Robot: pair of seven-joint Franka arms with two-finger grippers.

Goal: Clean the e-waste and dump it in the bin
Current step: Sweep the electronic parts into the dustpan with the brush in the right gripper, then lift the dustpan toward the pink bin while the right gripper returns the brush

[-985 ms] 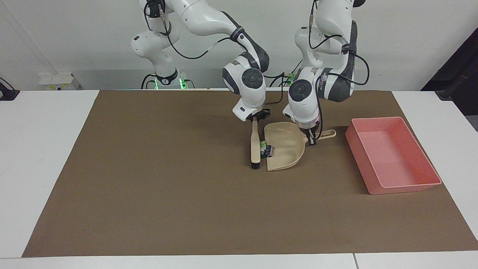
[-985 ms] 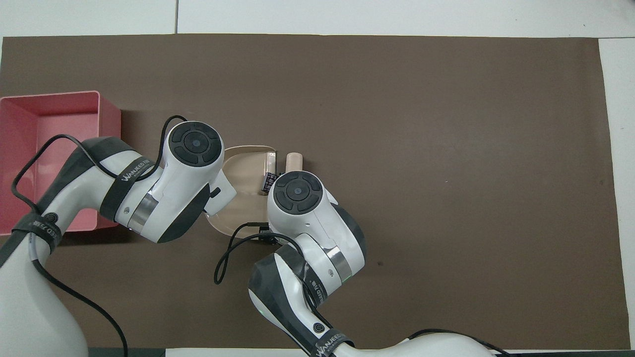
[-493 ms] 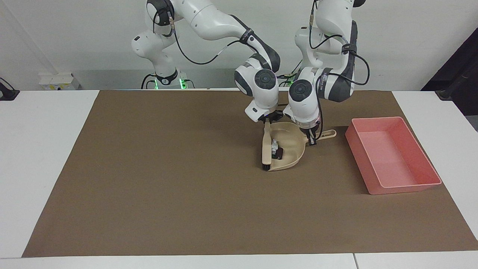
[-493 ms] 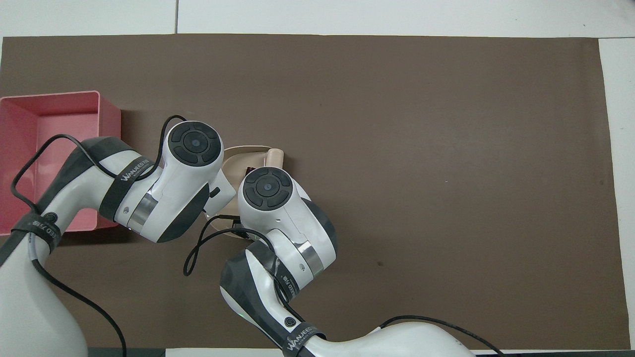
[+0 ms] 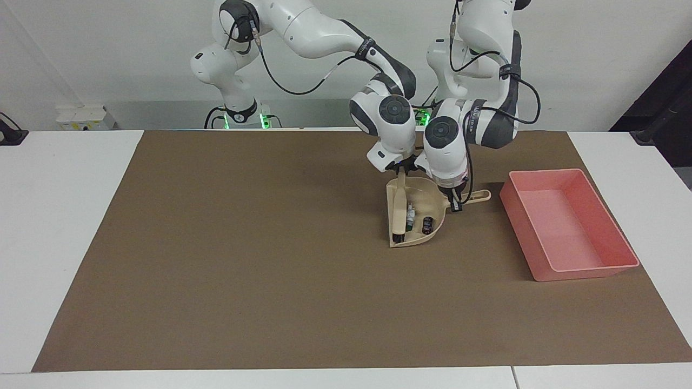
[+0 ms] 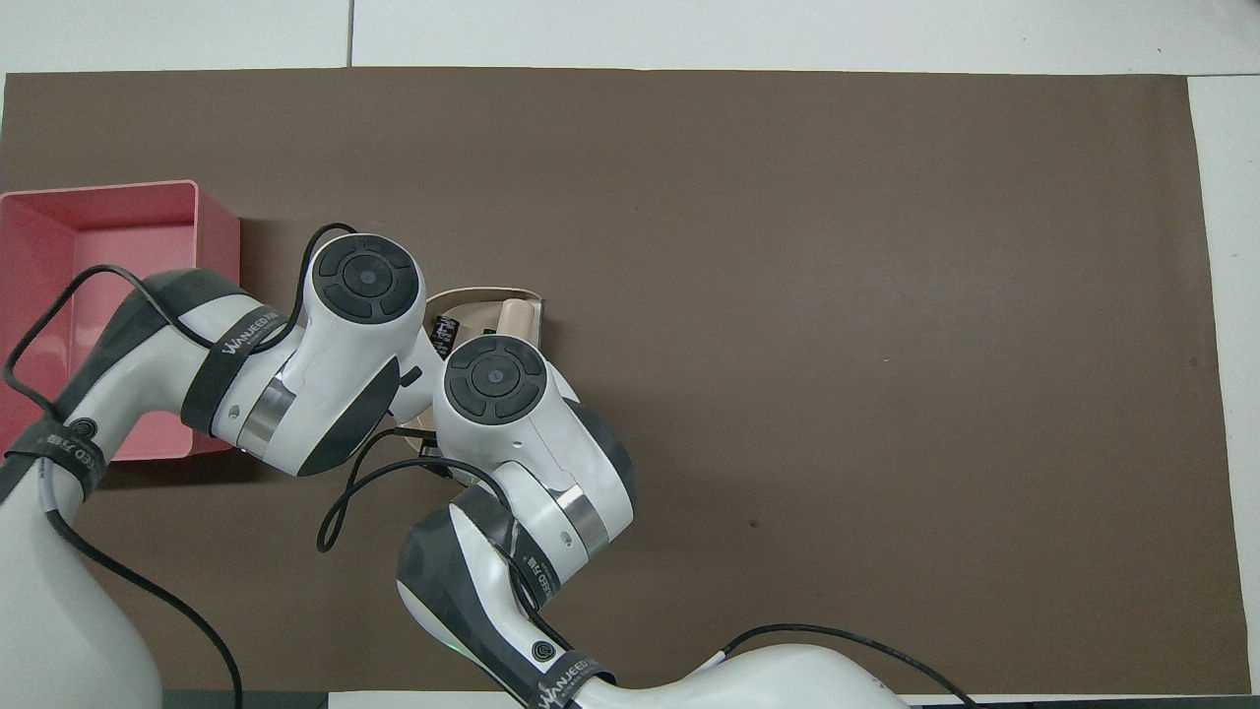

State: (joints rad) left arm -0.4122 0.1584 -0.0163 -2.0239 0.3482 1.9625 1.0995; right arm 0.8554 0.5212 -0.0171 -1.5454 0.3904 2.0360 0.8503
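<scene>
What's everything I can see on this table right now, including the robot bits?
Mat: one, brown, covering the white table.
Bin: one, pink, at the left arm's end.
Dustpan: one, beige, on the mat beside the bin.
E-waste: two; white-green bit and dark cylinder, inside the dustpan.
Brush: one, beige with dark bristles, in the dustpan.
Left gripper: at the dustpan's handle.
Right gripper: holding the brush handle.

A white desk [image 5: 65, 216] is sitting under even, soft light, with a large brown mat [image 5: 243, 270] covering most of its top and leaving white margins showing along the edges. A plain white wall [image 5: 108, 54] is rising along the desk's upper edge in the facing view, and something dark [image 5: 662, 102] is standing at its upper corner.
</scene>
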